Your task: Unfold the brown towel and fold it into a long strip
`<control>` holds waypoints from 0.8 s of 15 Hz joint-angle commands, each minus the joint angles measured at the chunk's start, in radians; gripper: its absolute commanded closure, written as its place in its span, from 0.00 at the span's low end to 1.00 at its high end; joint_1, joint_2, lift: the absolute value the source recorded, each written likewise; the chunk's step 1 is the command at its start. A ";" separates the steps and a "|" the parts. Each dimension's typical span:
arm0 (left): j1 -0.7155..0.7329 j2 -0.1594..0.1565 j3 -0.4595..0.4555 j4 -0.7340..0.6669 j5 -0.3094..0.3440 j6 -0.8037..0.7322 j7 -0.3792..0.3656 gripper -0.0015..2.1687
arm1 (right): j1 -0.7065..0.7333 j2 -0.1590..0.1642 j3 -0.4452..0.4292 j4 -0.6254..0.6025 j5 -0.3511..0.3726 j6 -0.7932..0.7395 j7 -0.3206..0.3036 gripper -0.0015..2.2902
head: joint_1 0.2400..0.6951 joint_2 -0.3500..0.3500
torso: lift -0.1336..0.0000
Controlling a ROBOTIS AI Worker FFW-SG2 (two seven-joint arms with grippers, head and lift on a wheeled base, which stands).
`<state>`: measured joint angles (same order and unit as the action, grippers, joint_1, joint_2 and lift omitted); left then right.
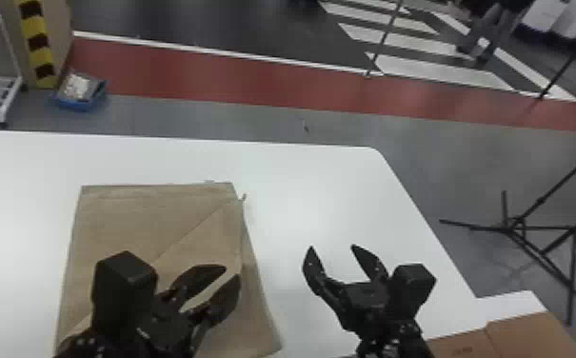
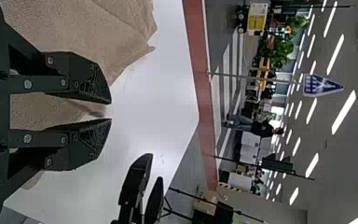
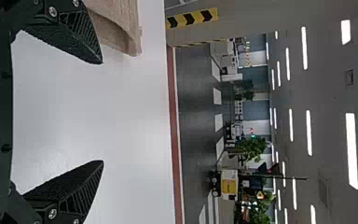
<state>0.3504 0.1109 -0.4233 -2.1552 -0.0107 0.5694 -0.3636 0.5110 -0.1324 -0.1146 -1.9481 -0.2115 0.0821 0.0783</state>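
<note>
The left claw (image 1: 233, 271) is hanging over the towel (image 1: 124, 209), its fingers sitting a little apart. The right claw (image 1: 332, 247) is hanging over the desk (image 1: 324, 190), its fingers standing wide apart. The towel is lying on the desk, a slanting edge crossing it.

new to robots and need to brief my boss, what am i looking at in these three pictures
This is a robot with two black arms, each ending in a two-fingered gripper. One picture looks down from its head; the other two come from cameras on its left and right wrists and are turned sideways.

On the white table lies a brown towel with a diagonal edge across it. The left gripper is over the towel, its fingers a little apart. The right gripper is wide open over the table, to the towel's right. Neither appears to hold anything.
</note>
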 commanded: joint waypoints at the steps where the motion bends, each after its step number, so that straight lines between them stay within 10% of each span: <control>1: 0.001 0.003 0.005 0.011 0.001 -0.003 0.014 0.01 | 0.006 0.000 -0.003 -0.014 0.007 0.000 0.006 0.06 | 1.00 0.00 | 0.28; 6: 0.002 -0.008 0.130 0.061 0.031 -0.073 0.031 0.02 | 0.000 0.008 0.030 -0.086 0.205 0.049 0.084 0.06 | 1.00 0.00 | 0.28; 12: -0.014 -0.016 0.391 0.195 0.201 -0.220 0.111 0.02 | -0.023 -0.016 0.092 -0.229 0.472 0.230 0.442 0.05 | 1.00 0.29 | 0.28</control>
<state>0.3349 0.0977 -0.0980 -1.9804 0.1451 0.3529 -0.2582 0.4877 -0.1420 -0.0350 -2.1391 0.2038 0.2570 0.4901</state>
